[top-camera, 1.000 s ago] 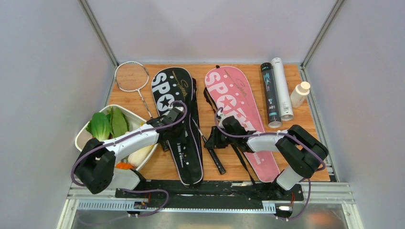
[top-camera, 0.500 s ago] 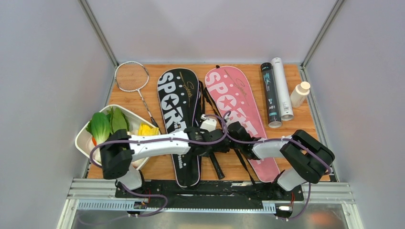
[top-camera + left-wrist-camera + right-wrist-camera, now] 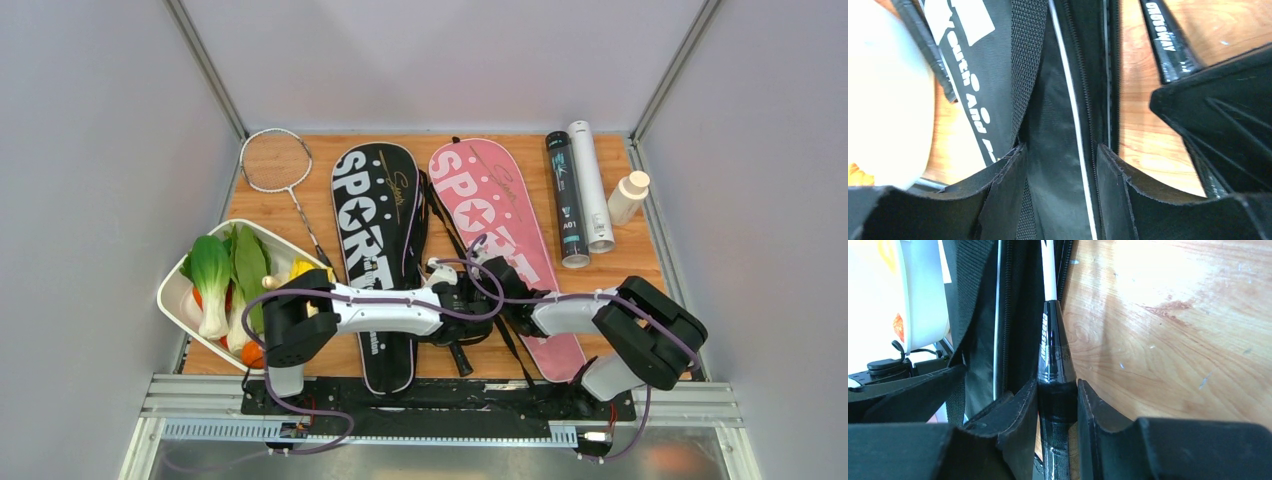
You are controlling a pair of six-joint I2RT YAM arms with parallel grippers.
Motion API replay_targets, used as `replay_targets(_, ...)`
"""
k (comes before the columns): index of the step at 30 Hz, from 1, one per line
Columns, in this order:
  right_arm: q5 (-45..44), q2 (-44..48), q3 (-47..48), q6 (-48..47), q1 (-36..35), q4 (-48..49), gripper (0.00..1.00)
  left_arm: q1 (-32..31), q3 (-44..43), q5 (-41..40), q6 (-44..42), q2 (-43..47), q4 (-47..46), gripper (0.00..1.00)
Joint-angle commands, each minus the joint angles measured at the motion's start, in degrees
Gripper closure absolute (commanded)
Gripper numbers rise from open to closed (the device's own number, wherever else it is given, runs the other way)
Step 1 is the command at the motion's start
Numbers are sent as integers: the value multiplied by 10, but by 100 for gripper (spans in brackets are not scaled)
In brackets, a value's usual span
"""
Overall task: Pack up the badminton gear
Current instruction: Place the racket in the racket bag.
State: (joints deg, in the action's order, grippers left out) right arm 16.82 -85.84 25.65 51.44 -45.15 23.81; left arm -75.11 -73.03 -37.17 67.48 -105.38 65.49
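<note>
**A:** What is hidden?
**B:** The head of the racket. Its handle sits clamped in the right claw.
**A:** The left claw?
**B:** Parted, straddling the black bag edge. Wooden table, grey walls.

The left arm lies low and stretched out to the right, elbow near its base. The right arm is folded at the elbow and reaches leftward, so the two wrists meet near the middle. The left end effector has its fingers standing apart. The right end effector is pinched on a black racket handle, one finger on each side.
</note>
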Motion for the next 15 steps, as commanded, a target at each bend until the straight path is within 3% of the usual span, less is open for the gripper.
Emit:
replay_targets(1, -8, 23, -5, 17, 0, 41, 100, -10, -28, -41, 42, -25, 88, 41)
replay_targets(10, -11, 29, -8, 27, -1, 47, 99, -13, -15, -56, 63, -46, 104, 45)
replay_targets(12, -17, 40, -11, 34, 0, 46, 97, -13, -10, -66, 67, -41, 105, 58)
replay_targets(13, -21, 45, -12, 37, 0, 45, 95, -14, -9, -69, 66, -36, 100, 80)
replay_targets(15, -30, 54, -16, 45, 0, 47, 94, -14, -10, -70, 64, -27, 96, 97)
